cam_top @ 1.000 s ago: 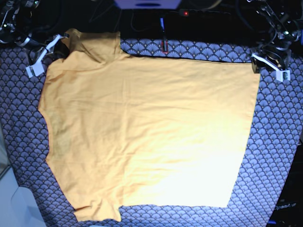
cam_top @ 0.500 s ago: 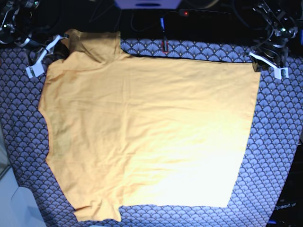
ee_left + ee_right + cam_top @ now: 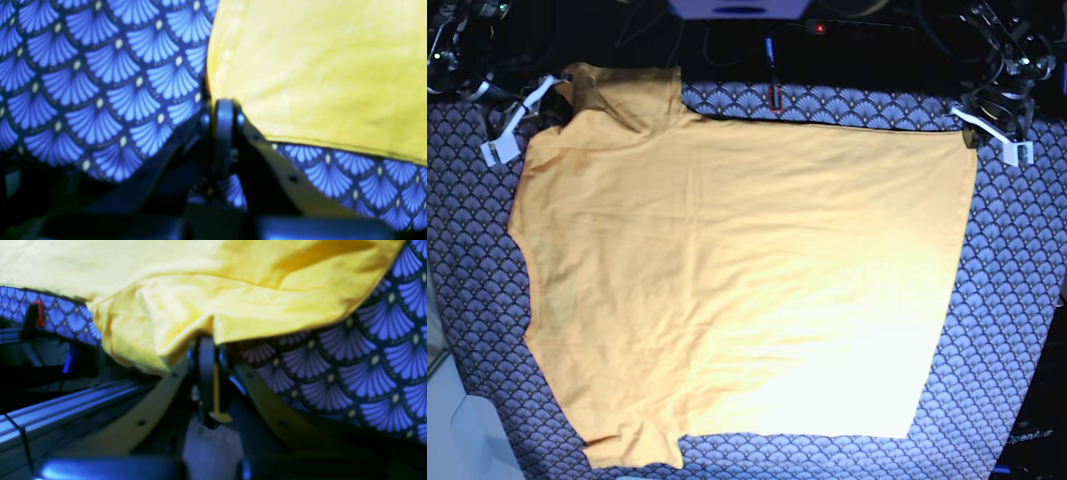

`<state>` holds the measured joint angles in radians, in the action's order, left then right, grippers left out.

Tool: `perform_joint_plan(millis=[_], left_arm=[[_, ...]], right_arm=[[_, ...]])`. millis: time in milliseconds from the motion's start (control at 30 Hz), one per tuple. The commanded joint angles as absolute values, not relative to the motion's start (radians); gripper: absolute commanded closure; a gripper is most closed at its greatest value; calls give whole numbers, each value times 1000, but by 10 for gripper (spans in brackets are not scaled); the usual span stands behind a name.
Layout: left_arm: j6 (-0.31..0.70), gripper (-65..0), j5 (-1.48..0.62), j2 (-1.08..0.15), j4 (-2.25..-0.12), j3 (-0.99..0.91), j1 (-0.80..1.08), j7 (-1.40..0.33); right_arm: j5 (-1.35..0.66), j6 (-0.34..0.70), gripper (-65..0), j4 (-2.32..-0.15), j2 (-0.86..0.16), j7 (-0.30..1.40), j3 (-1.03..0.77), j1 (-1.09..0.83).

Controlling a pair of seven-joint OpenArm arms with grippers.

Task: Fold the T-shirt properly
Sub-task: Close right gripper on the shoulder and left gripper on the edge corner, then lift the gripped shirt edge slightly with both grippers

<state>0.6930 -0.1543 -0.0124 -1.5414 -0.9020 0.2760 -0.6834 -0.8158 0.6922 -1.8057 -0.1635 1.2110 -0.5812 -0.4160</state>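
The T-shirt [image 3: 737,290] lay spread flat across the bench [image 3: 1017,300] (patterned navy cloth). The right end effector [image 3: 208,340] was clamped on the far sleeve edge; the left end effector [image 3: 223,103] was closed at the far hem corner, hold unconfirmed. Both corners should lift evenly, keeping the edge taut. Dark cabling lay behind.
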Motion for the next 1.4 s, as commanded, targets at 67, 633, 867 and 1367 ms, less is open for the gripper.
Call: perform_joint_plan(millis=[67,633,867,1367], left_arm=[[698,0,-156,-19,-1603,-908,285,-720],[698,0,-131,-30,-1756,-906,203,-783],[698,0,19,7,-1753,-903,105,-783],[698,0,151,44,-1753,-809,38,-783]], right_arm=[[-835,698,0,-1828,-179,1199,-588,-397],[-832,698,0,-1836,-246,1194,-590,-328],[-780,698,0,-1828,-257,1199,-588,-257],[-746,698,0,-1825,-275,1201,-584,-136]])
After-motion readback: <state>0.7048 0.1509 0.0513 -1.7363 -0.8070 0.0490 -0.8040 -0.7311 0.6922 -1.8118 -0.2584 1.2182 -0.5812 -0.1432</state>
